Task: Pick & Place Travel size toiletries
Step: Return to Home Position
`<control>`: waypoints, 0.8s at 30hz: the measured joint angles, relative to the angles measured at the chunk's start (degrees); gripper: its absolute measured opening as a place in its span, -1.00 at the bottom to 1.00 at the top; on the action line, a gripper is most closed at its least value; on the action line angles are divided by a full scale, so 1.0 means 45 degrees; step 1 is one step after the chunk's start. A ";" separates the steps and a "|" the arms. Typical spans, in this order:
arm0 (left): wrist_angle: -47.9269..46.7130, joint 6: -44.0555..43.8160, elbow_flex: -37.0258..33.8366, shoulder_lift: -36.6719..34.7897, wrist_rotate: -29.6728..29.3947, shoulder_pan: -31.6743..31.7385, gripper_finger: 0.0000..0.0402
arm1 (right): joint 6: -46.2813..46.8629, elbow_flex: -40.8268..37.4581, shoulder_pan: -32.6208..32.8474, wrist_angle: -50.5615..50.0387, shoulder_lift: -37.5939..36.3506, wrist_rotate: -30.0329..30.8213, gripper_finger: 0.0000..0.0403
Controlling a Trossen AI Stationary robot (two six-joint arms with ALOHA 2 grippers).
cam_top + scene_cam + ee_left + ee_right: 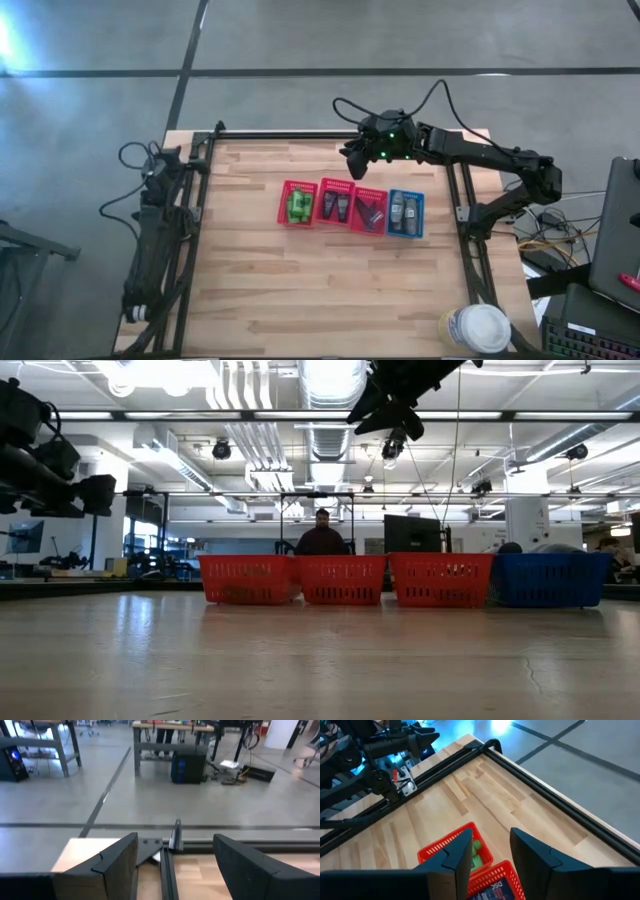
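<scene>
The green bottles point(297, 206) lie in the leftmost red basket point(285, 190) of a row of four across the middle of the surface point(250, 290). Next along, a second red basket point(335, 184) holds dark oblong items I can't make out well. The razors point(371, 212) sit in the third red basket point(370, 193), and the grey tubes point(404, 212) in the blue basket point(419, 212) at the right end.

None of them is in a claw. The right claw point(355, 162) hangs high over the far side of the surface, behind the middle red baskets and well apart from them. Its fingers are parted with a moderate gap and nothing between them. That arm reaches in from the right edge, bent at the elbow, tilted down towards the green bottles' basket.

The left claw point(175, 857) is spread wide and empty, with its arm folded along the left edge and pointing at the far rim. A white lidded container point(480, 328) stands at the near right corner.
</scene>
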 joint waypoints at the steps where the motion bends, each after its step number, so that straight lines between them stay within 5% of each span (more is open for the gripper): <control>1: 0.0116 0.0000 -0.0052 0.0172 0.0012 -0.0003 0.31 | 0.0027 0.0000 0.0000 -0.0004 0.0000 -0.0002 -0.34; 24: 0.1381 -0.0175 -0.0299 0.0954 0.0839 -0.0133 0.31 | 0.1221 0.0000 0.0000 0.0048 0.0000 0.0005 -0.05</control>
